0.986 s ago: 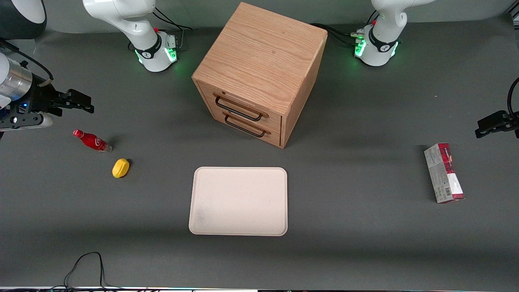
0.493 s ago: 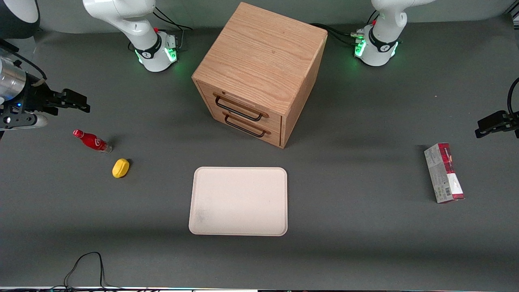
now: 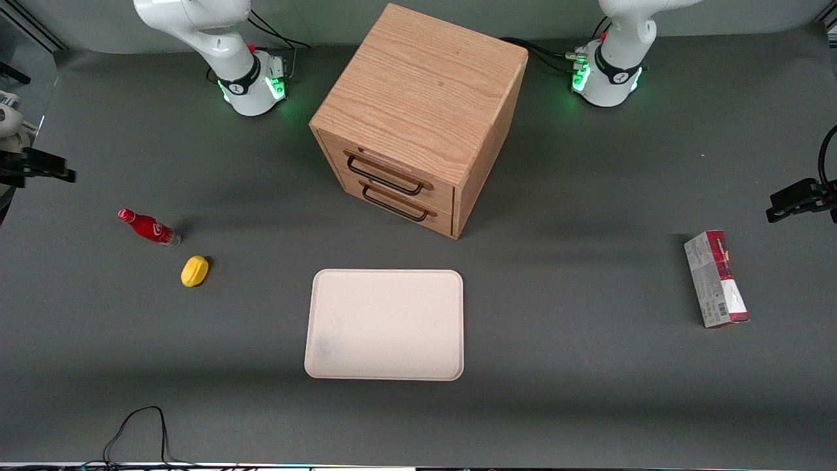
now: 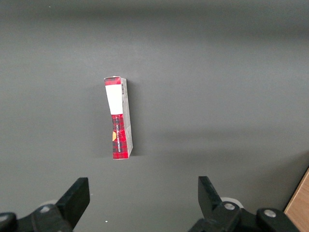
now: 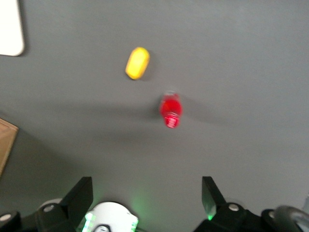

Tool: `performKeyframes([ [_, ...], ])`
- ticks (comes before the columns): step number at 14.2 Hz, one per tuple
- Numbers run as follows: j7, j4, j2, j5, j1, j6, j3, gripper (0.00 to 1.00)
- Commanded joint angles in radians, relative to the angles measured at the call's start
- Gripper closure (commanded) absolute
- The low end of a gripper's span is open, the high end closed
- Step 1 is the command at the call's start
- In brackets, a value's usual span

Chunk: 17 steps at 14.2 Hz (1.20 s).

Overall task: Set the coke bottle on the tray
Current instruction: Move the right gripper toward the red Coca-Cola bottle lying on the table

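Our gripper point(image 5: 145, 198), fingers spread and empty, had drawn back from the untouched slim red coke bottle point(image 3: 149, 228), well apart from the cream rectangular tray point(image 3: 384, 325).

table point(image 3: 556, 405): dark grey | on it: coke bottle point(image 3: 148, 227) upright, yellow lemon-shaped object point(image 3: 195, 271) just beside | tray point(image 3: 384, 324) flat | wooden drawer cabinet point(image 3: 418, 118) | carton point(image 3: 715, 279) toward parked arm's end | hand point(image 3: 39, 167) above working arm's end, fingers apart

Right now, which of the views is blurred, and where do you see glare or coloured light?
Right wrist view: motion blur smears the bottle and lemon; green light glows between the open gripper jaws. Front view: sharp, bottle upright, green glow at both arm bases, soft shadow beside the cabinet. Left wrist view: sharp, even light, no glare.
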Motion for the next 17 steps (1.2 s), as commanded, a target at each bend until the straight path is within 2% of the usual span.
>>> performKeyframes([
  [1, -0.033, 0.023, 0.012, -0.019, 0.014, -0.015, -0.014, 0.0],
  [3, -0.032, -0.026, -0.002, -0.02, 0.017, 0.014, -0.014, 0.01],
  [7, -0.024, -0.22, -0.068, -0.02, 0.02, 0.175, -0.016, 0.01],
  [13, -0.026, -0.519, -0.102, -0.023, 0.017, 0.51, -0.048, 0.01],
  [17, -0.035, -0.632, -0.1, -0.025, 0.019, 0.653, -0.075, 0.02],
])
